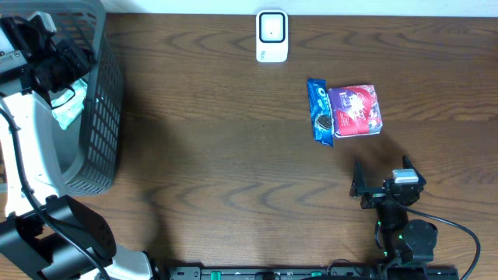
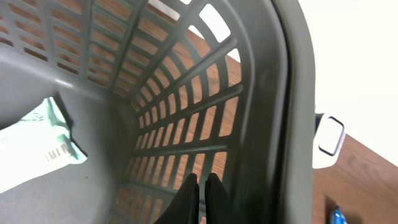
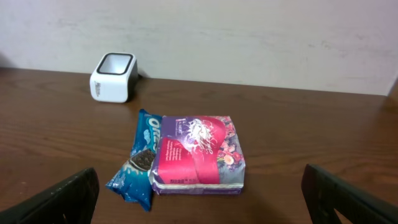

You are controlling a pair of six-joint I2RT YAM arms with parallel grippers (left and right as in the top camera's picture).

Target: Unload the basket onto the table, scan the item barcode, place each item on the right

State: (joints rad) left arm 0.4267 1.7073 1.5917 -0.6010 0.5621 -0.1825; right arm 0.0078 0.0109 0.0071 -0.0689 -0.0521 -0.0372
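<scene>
**A mock shop checkout on a robot rig**

The setting looked like a staged shop checkout rather than a real store. A dark wood-grain table [image 1: 233,155] carried a small white barcode scanner [image 1: 271,36] at its far edge. A grey plastic shopping basket [image 1: 105,101] at the left held a pale green packet [image 2: 37,146]. Right of centre, a blue biscuit packet [image 1: 319,113] touched a pink wrapped pack [image 1: 355,110]. A bare white wall [image 3: 249,37] stood behind. A left arm [image 1: 23,148] and a right arm [image 1: 405,233] stood at the near edge.

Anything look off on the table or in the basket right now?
Nothing spilled or damaged. Only the pink packet lies pressed against the blue cookie pack, possibly overlapping its edge. The pale green packet lies in the basket.
</scene>
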